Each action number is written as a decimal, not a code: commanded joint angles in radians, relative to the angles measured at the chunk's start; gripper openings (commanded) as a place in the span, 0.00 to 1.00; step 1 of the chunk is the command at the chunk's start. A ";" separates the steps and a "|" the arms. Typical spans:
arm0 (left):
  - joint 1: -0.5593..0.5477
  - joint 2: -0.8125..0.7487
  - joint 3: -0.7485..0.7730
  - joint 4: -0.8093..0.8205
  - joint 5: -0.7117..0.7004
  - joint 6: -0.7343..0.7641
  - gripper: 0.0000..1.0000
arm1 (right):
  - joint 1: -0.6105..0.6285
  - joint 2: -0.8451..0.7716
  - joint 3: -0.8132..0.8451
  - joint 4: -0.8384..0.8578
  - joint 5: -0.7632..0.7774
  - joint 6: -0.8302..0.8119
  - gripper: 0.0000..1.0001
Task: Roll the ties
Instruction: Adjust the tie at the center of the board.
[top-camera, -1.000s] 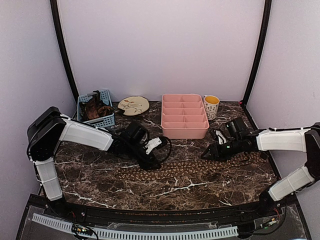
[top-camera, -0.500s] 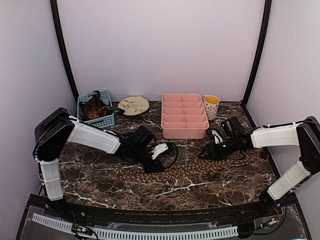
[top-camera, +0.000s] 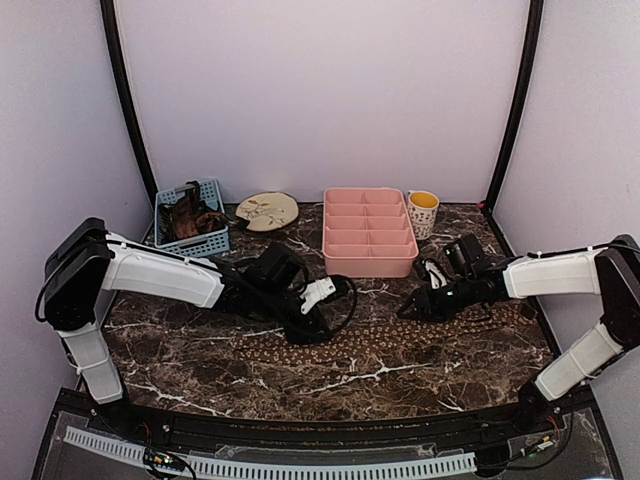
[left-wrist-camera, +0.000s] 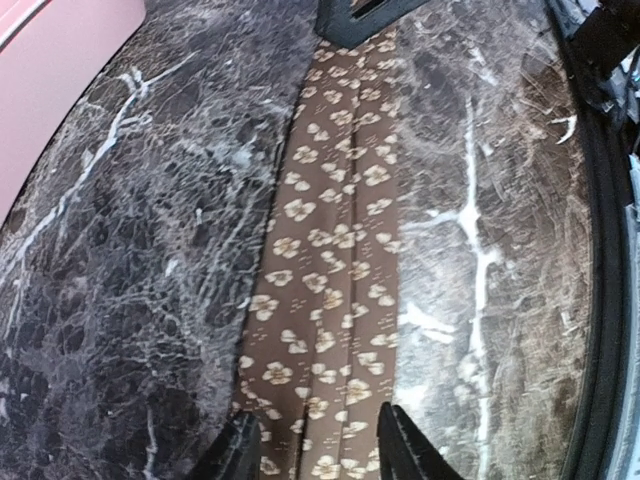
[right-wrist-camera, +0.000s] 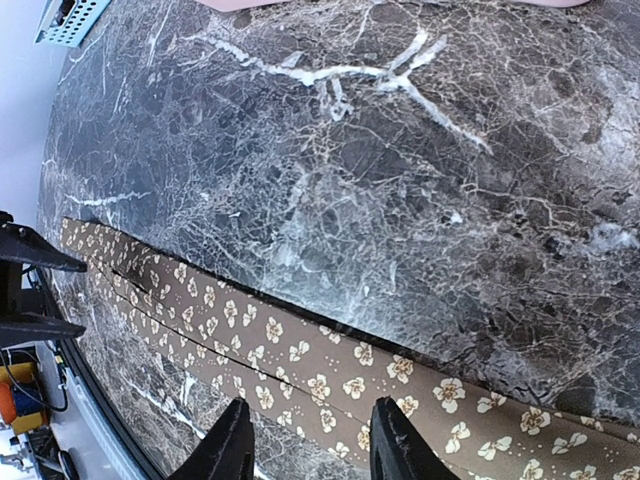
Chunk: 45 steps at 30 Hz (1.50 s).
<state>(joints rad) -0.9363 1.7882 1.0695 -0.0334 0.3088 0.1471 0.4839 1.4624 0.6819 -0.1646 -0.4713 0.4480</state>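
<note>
**Pale booth, dark marble**

Three plain, pale lilac walls close in the space: a back wall (top-camera: 320, 90), a left wall (top-camera: 50, 150) and a right wall (top-camera: 590, 130). A black pole stands in each rear corner, one on the left (top-camera: 125, 100) and one on the right (top-camera: 515, 100). The tabletop (top-camera: 400, 375) is dark brown marble with white veins. A black rim (top-camera: 300, 430) runs along its near edge, with a white slotted strip (top-camera: 270, 462) in front. The light is soft and even, and shadows are faint.

There is one outstretched tie (top-camera: 400, 335), one pink tray (top-camera: 370, 268), one blue basket (top-camera: 205, 243), one mug (top-camera: 423, 215) and one plate (top-camera: 267, 211).
</note>
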 joint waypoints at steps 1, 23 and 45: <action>0.001 0.031 0.000 0.009 -0.078 -0.002 0.47 | 0.005 -0.017 -0.012 0.035 -0.005 0.006 0.39; -0.004 0.008 0.049 -0.115 -0.028 0.045 0.04 | 0.005 -0.005 -0.019 0.028 -0.001 0.001 0.39; -0.048 -0.028 -0.023 -0.111 -0.096 0.019 0.67 | 0.010 0.004 -0.015 0.046 -0.038 -0.008 0.40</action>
<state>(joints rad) -0.9848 1.8229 1.0870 -0.1730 0.2634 0.1638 0.4843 1.4624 0.6708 -0.1570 -0.4805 0.4488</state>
